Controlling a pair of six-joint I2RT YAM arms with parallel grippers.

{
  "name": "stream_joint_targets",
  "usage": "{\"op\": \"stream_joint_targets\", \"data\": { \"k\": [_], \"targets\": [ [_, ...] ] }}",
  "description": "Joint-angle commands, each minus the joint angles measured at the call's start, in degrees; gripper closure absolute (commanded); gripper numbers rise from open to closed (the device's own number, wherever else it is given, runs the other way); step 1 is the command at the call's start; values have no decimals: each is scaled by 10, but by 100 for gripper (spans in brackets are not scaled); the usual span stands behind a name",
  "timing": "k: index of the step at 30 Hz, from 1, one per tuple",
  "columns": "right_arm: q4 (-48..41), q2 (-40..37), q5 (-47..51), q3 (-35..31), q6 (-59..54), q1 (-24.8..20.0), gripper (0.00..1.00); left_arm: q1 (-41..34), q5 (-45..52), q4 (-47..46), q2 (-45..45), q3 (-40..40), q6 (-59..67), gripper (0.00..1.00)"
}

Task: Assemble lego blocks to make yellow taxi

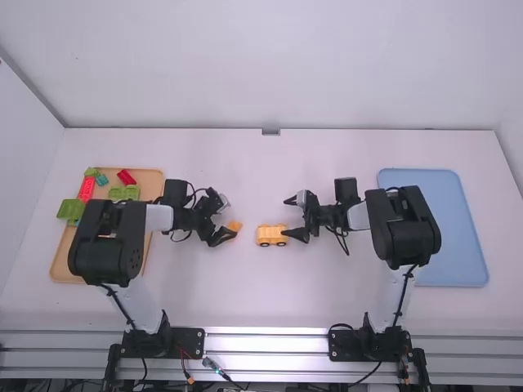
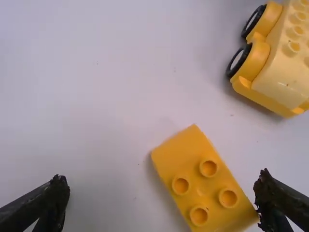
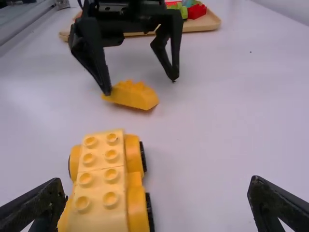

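- Nearest: a ribbed silver metal rail [image 1: 265, 343] runs along the near edge, with two black arm bases standing at it, cables hanging about them.
- Next, the white bench [image 1: 253, 302]. We record two white-linked, black-jointed arms reaching over it.
- Left hand [image 1: 228, 217], black and two-fingered: its fingers stand wide apart. We see its nearer fingertip against the studded end of the small block noted below; the block is not gripped.
- Right hand [image 1: 286, 217], black and two-fingered: also spread wide, holding nothing.
- The yellow plastic vehicle body [image 3: 104, 193], with round black wheels and two rows of pale yellow studs along its top, sits upright on the bench between the hands, nearer the right hand. We cannot tell whether it touches that hand's fingertip.
- The small orange-yellow plastic block [image 2: 193, 166], four studs on top and one smooth sloped end, lies on the bench by the left hand, apart from the vehicle body.
- Left side: a tan rectangular tray [image 1: 151, 180] bearing green blocks [image 1: 69, 210], a long bright red block [image 1: 86, 188], a dark red block [image 1: 126, 176] and a small teal block [image 1: 101, 179].
- Right side: a light blue rectangular tray [image 1: 458, 229], partly behind the right arm.
- Farthest: a plain white wall [image 1: 261, 65].
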Motion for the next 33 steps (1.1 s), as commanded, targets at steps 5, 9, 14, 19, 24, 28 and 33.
{"op": "stream_joint_targets", "data": {
  "k": [5,9,14,19,24,28,33],
  "targets": [
    [1,7,-7,9,12,1,1,-28,-53,129,3,-67,-103,4],
    [1,7,-7,10,12,1,1,-27,-56,173,3,-89,-134,23],
    [1,7,-8,10,12,0,1,-27,-82,174,3,-94,-146,43],
    [1,7,-8,10,12,1,1,-29,-82,174,3,-94,-146,54],
    [1,7,-8,10,12,0,1,-24,-82,174,3,-94,-146,70],
    [1,7,-8,10,12,0,1,-24,-83,175,3,-94,-145,85],
    [1,7,-8,9,15,1,1,-24,-83,187,3,-94,-127,92]
  ]
}}
